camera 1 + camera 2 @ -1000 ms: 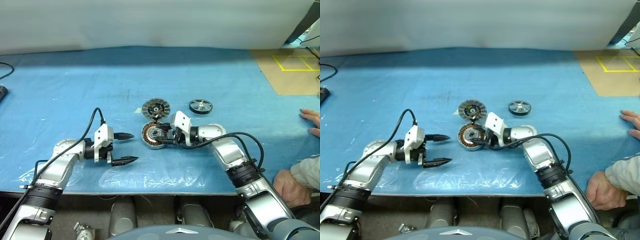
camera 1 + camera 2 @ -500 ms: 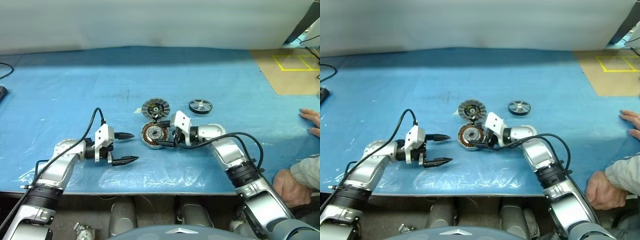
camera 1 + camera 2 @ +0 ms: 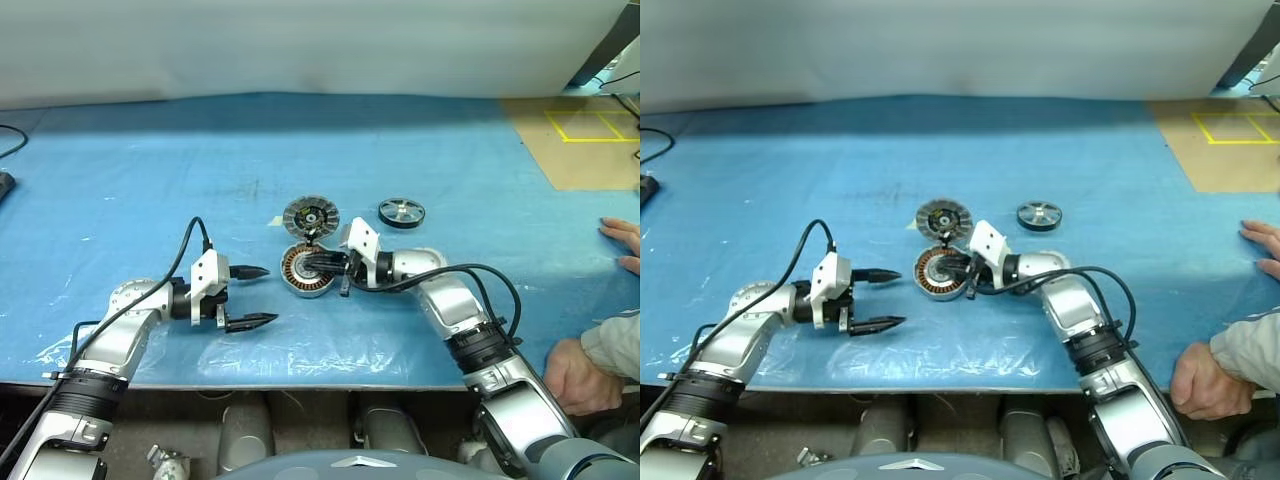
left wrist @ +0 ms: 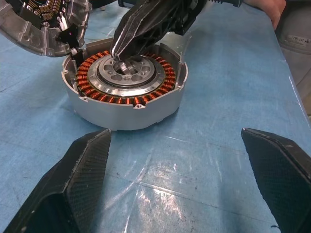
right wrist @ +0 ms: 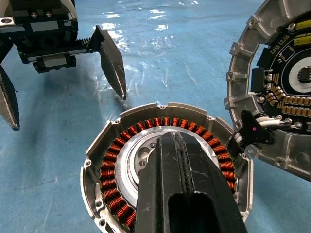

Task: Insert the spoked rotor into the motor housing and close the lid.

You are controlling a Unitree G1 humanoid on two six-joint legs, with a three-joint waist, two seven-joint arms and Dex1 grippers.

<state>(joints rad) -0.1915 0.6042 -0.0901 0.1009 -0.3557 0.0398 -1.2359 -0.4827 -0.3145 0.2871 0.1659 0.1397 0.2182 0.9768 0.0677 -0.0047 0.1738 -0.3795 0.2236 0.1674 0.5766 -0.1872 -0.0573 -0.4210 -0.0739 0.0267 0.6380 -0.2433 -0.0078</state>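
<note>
Right hand [image 5: 181,145] with fingers pressed together, empty, tips resting over the silver hub at the centre of the housing [image 3: 306,271]; left hand [image 3: 258,296] spread wide and empty, hovering just above the table [image 3: 150,170] at about 8 o'clock of the housing, well apart from it. The housing lies open on the table, copper windings exposed; the lid [image 3: 312,216] lies face-up at its 12 o'clock, joined at the edge, ribs and dark hub showing. The rotor [image 3: 401,212] rests flat on the table at about 2 o'clock of the housing, untouched, so insertion has not begun. Risks, as judged: the closed fingers bearing on the hub could scrape the windings or push the housing across the slick blue sheet, dragging the lid with it, since the left hand gives no bracing. If the right hand swings toward the rotor without lifting first, it could catch the housing wall or the lid's wire near the joint. A flat, thin rotor may slip from a two-finger pinch. A person's hand [image 3: 624,240] rests at the table's 3 o'clock edge, near the right arm's reach.
</note>
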